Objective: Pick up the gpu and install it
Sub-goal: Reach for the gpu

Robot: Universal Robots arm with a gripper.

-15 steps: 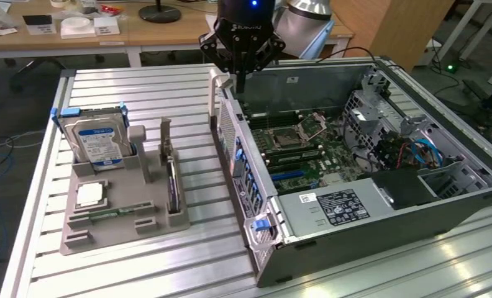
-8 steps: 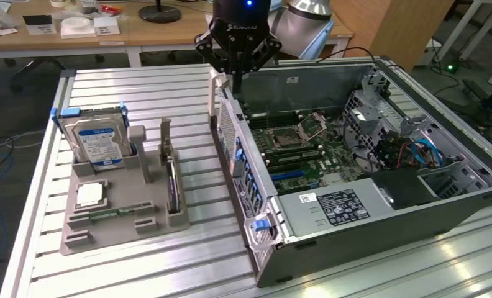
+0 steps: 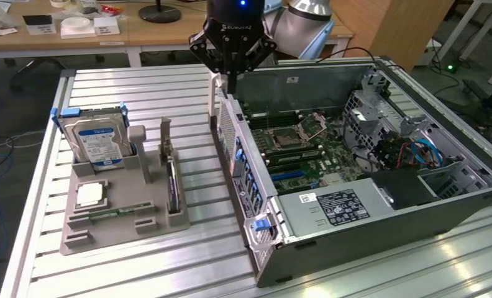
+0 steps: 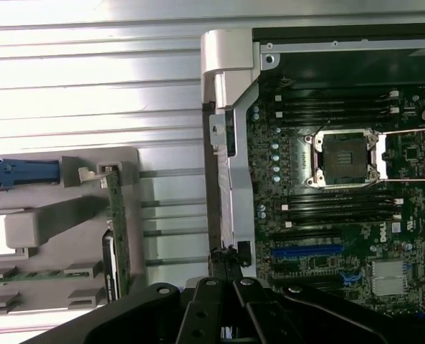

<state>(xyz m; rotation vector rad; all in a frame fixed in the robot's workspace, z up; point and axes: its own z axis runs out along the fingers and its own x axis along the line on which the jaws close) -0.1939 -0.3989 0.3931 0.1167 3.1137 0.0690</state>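
In the exterior view the gpu (image 3: 173,186) stands on its long edge in a slot of a grey plastic holder (image 3: 113,230) on the ribbed metal tabletop (image 3: 130,93). It shows as a thin dark slab seen edge-on. Its long axis runs from the far side toward the near side, roughly parallel to the nearest wall of the open computer case (image 3: 379,236). A silver hard drive (image 3: 97,139) with a blue-white label stands upright in the same holder, on the exterior view's left of the gpu. The black tool (image 3: 222,84) hangs over the far end of that case wall, well apart from the gpu, its fingers together and clamped on nothing.

In the wrist view the gpu (image 4: 115,215) is a narrow strip set in the holder (image 4: 47,222), lying parallel to the silver case wall (image 4: 230,179) with bare tabletop (image 4: 90,86) slats between them. The tool (image 4: 226,266) sits closed at that wall, beside the green circuit board (image 4: 327,215).
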